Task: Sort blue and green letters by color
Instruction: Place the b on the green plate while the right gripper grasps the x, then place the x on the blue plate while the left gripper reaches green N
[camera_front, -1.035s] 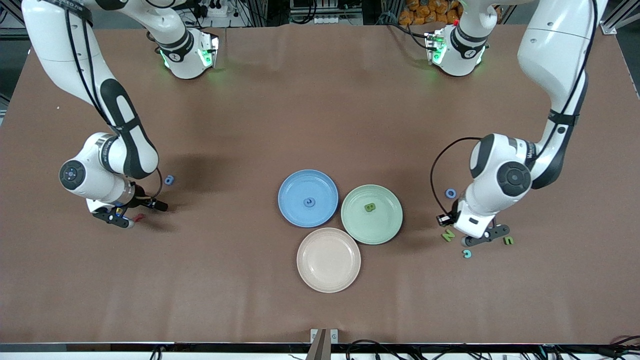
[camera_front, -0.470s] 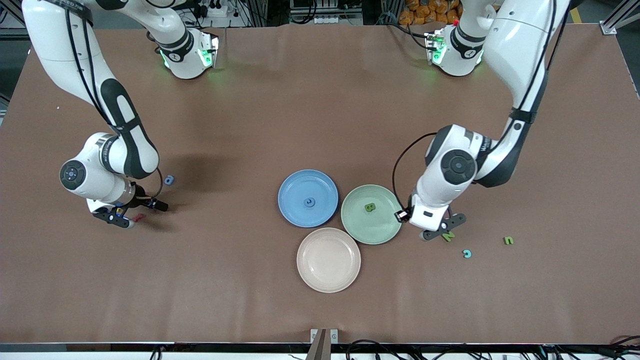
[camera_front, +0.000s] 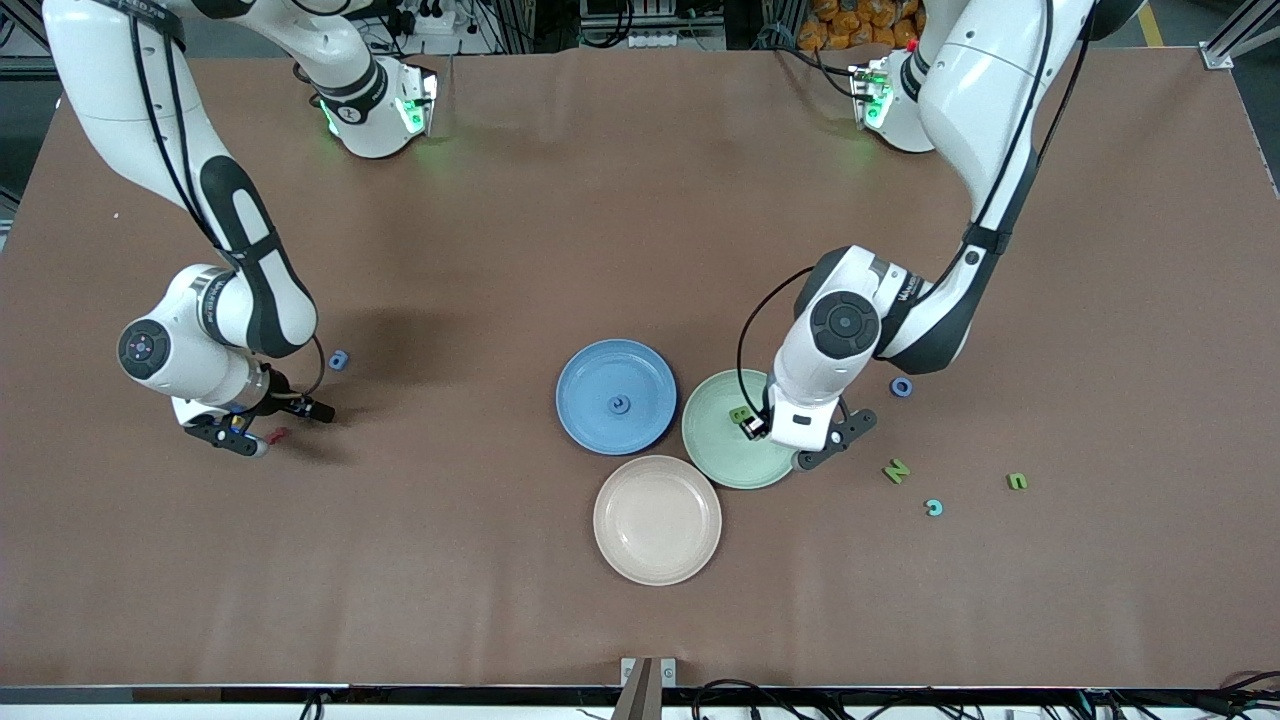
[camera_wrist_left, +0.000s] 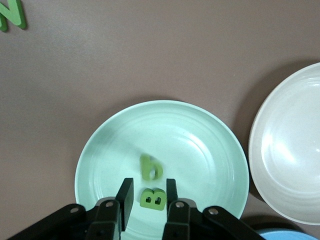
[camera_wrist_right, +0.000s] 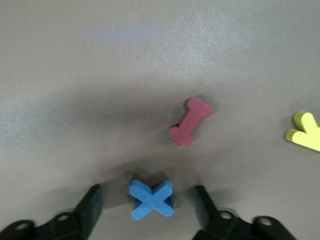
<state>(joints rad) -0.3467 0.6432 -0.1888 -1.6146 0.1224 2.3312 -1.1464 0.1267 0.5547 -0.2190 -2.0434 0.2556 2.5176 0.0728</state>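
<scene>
1. Swinging in from the loose letters at its own end of the table, the left arm now hangs its left gripper (camera_wrist_left: 148, 191) over the green plate (camera_wrist_left: 200, 125). The right arm has barely stirred.
2. Left gripper: fingers a little apart, holding nothing. Directly beneath it a blurred green letter (camera_wrist_left: 150, 167) appears to be dropping onto the plate, just beside the green B (camera_wrist_left: 153, 199) already lying there.
3. Right gripper (camera_wrist_right: 147, 202): spread wide and low over the table, one finger on each side of the blue X (camera_wrist_right: 151, 199) and touching neither side of it. A red letter (camera_wrist_right: 190, 121) lies just ahead of the fingers, and a yellow letter (camera_wrist_right: 305, 131) sits off to one side.
4. To do the release well, the left arm should likely lift straight up, so the fingers do not brush either green letter off the plate.
5. For the pick, the right gripper should centre on the X and close squarely, keeping clear of the red letter.
6. Sorting looks far from done: the green N (camera_front: 896, 470), a second green letter (camera_front: 1017, 481), a teal C (camera_front: 934, 507) and a blue ring (camera_front: 901, 386) wait on the table toward the left arm's end. The blue plate (camera_front: 590, 380) holds one blue letter (camera_front: 620, 404).
</scene>
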